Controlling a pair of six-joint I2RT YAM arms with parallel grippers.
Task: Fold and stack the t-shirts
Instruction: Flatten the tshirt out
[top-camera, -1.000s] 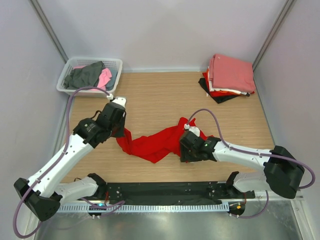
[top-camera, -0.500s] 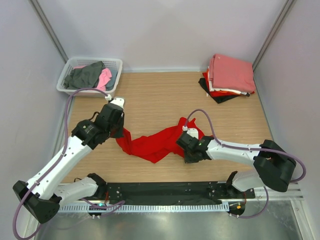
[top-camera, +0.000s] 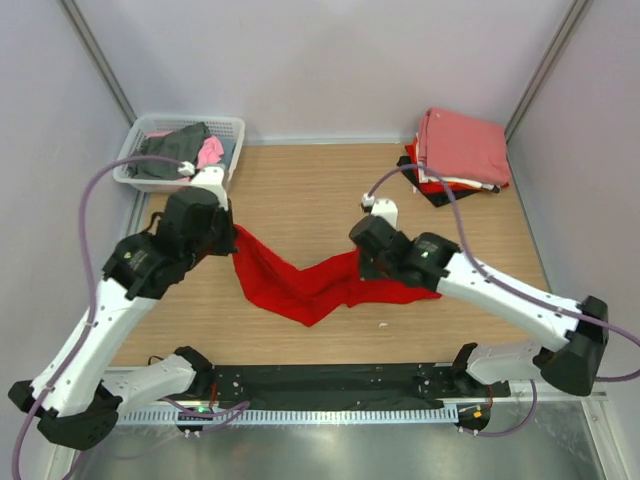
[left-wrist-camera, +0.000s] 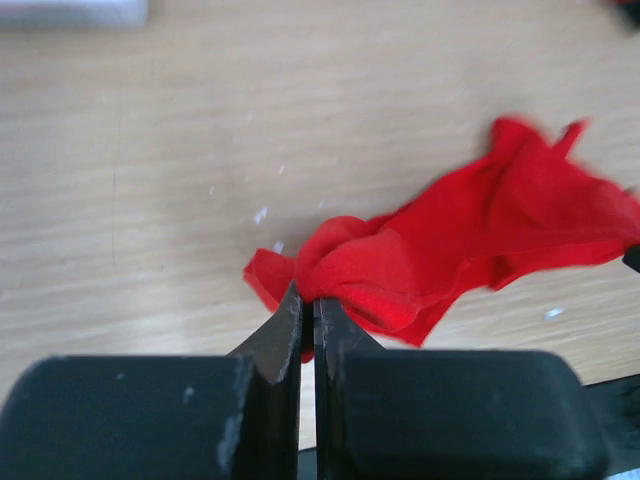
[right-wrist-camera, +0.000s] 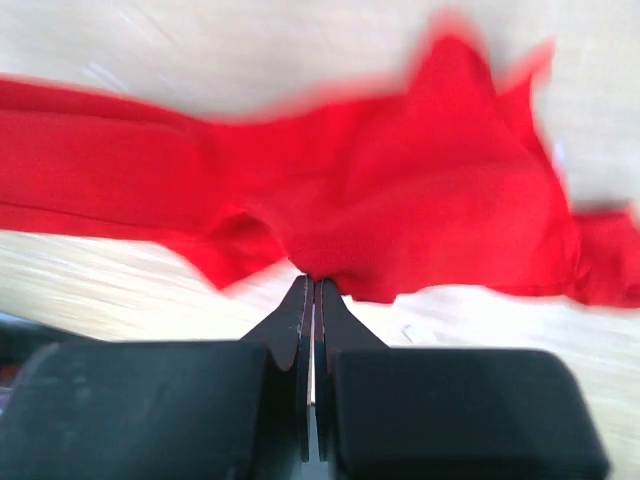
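Note:
A bright red t-shirt (top-camera: 310, 285) hangs stretched between both grippers above the wooden table, sagging in the middle. My left gripper (top-camera: 236, 242) is shut on its left end, and the pinched cloth (left-wrist-camera: 360, 265) bunches just past the left gripper (left-wrist-camera: 309, 292). My right gripper (top-camera: 362, 262) is shut on the right part, where red cloth (right-wrist-camera: 400, 215) spreads beyond the right gripper (right-wrist-camera: 313, 280). Folded t-shirts (top-camera: 462, 148), salmon-pink on top over red, white and black, are stacked at the far right corner. Grey and pink t-shirts (top-camera: 180, 150) lie in the basket.
A white lattice basket (top-camera: 235, 135) stands at the far left corner, close behind the left arm. Grey walls enclose the table on three sides. A black rail (top-camera: 330, 385) runs along the near edge between the arm bases.
The right gripper has shut on the red t-shirt. Both arms have risen and moved away from the near edge, lifting the shirt and pulling it out between them.

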